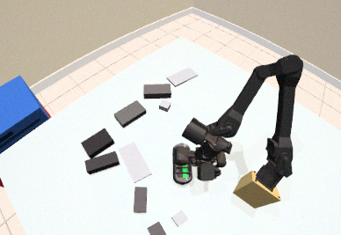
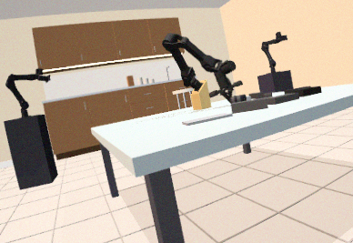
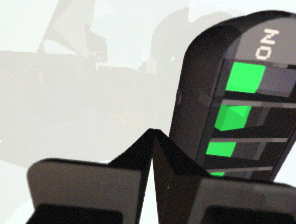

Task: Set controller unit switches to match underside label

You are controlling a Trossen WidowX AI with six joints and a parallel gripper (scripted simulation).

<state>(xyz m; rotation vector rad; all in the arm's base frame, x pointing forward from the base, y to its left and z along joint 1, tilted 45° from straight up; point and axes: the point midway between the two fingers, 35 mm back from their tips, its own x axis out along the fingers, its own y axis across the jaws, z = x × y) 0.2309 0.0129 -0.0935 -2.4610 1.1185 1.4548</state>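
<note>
The dark grey controller unit (image 1: 177,177) (image 3: 192,90) lies on the bench with its switch side up, partly under the arm in the top view. In the wrist view it is at the right, with the ON mark (image 3: 267,45) at its far end. Four green switch ends show there. The nearest-to-ON green end (image 3: 245,77) looks flat; the second green end (image 3: 232,117) shows a side face and seems to stand up. The tilt of the others is unclear. The label is hidden underneath. My gripper (image 3: 153,134) is shut and empty, its tips beside the unit's long left side in the wrist view.
Dark blocks (image 1: 97,143) (image 1: 102,163) (image 1: 130,113) (image 1: 157,91) and a flat pale plate (image 1: 135,162) lie beyond the unit. A smaller dark block (image 1: 141,199) and a small pale tile (image 1: 179,218) lie nearer. The tan arm mount (image 1: 256,194) (image 2: 201,97) stands on the bench.
</note>
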